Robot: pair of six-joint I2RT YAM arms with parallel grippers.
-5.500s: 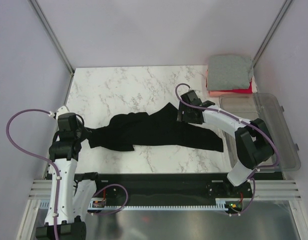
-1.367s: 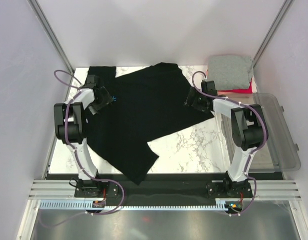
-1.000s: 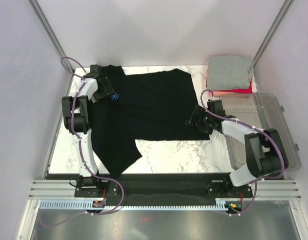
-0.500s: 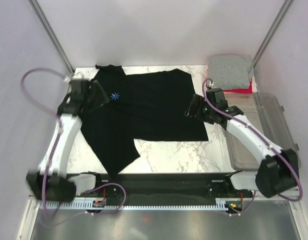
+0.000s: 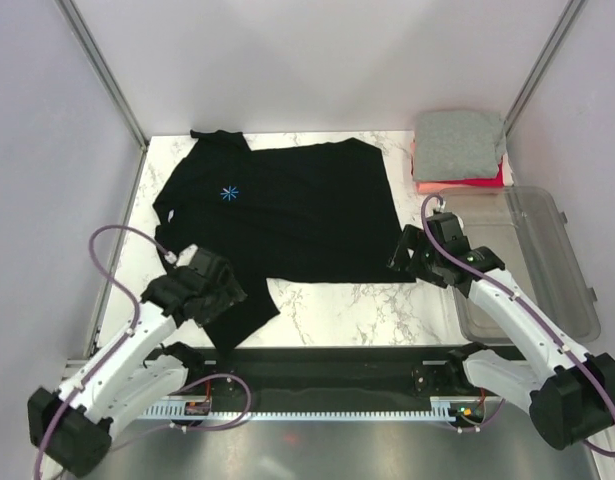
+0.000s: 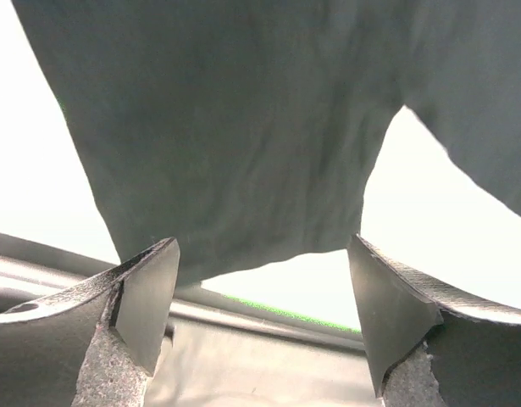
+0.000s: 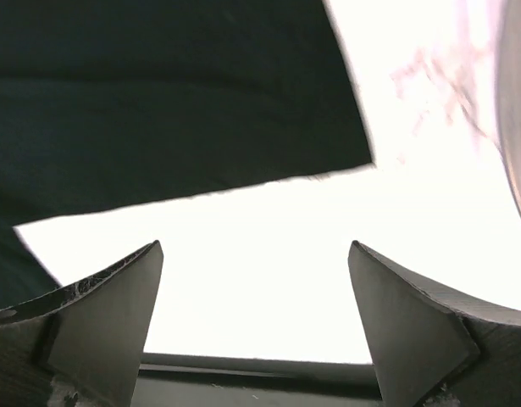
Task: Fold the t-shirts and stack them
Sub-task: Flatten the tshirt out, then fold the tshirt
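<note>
- black cloth sleeve (image 5: 237, 312) lies nearest, splayed off the black t-shirt (image 5: 287, 215) toward the left gripper (image 6: 262, 254), whose fingers stand apart, holding nothing.
- right gripper (image 7: 253, 250), likewise released and empty, sits by the shirt's near right hem corner.
- the shirt lies spread flat on the white marble table (image 5: 337, 305).
- best next: pinch the sleeve's edge and lay it inward, low, without dragging the body.
- far right, a folded heather grey tee (image 5: 459, 140) tops a red-pink one (image 5: 472, 182).

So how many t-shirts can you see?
3: the black t-shirt spread on the table, the grey t-shirt folded far right, the red-pink t-shirt under it. More could hide there.
</note>
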